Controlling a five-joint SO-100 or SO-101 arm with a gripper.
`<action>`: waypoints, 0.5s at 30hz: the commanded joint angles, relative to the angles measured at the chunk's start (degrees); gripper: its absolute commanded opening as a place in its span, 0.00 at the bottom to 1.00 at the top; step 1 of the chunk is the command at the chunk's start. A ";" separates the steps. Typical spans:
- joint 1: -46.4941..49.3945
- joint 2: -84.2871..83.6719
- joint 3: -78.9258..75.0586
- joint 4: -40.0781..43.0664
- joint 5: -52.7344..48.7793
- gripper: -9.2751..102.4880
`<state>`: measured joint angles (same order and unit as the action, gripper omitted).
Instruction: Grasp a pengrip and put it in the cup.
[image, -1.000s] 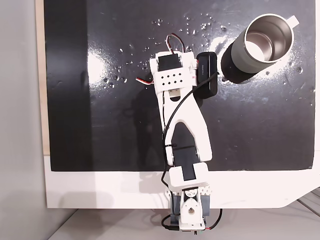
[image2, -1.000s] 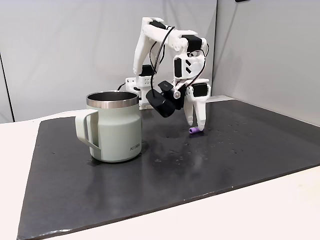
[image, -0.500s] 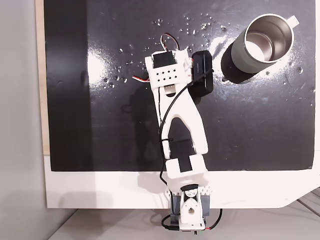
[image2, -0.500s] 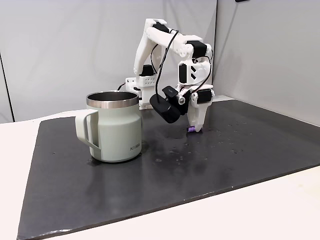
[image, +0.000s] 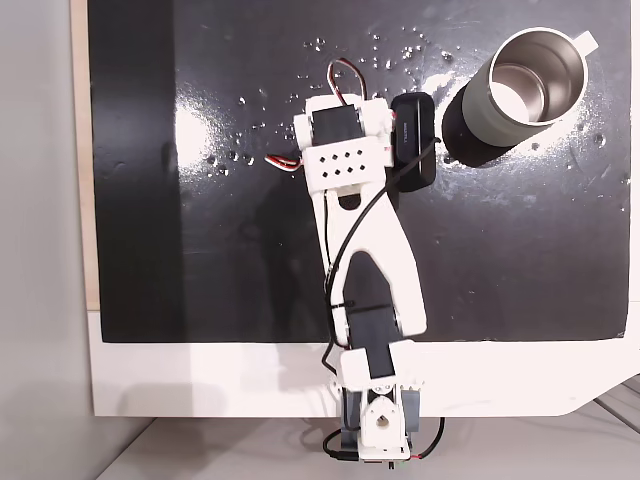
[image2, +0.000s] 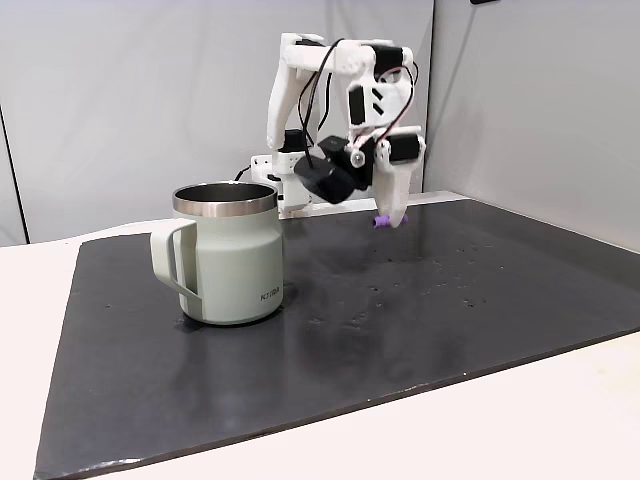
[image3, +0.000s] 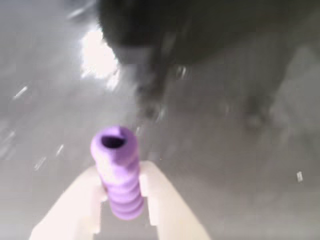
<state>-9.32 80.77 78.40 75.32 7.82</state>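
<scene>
Black mat (image2: 400, 330), cup (image2: 228, 255), gripper (image3: 122, 195) clamping pengrip (image3: 118, 170)

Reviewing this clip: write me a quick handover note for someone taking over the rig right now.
Claw: shut on the pengrip, lifted clear of the black mat.
Cup: upright on the mat, to the claw's left in the side fixed view; its inside looks empty from above.
Done: grasp and lift.
Left: carry the pengrip over the cup's mouth and release it.
</scene>
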 joint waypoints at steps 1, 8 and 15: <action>1.85 8.26 -5.98 4.13 0.26 0.08; 8.70 14.24 -15.21 12.92 -2.99 0.08; 19.16 12.22 -27.42 19.69 -9.76 0.08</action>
<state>6.24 91.41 57.83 93.25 0.62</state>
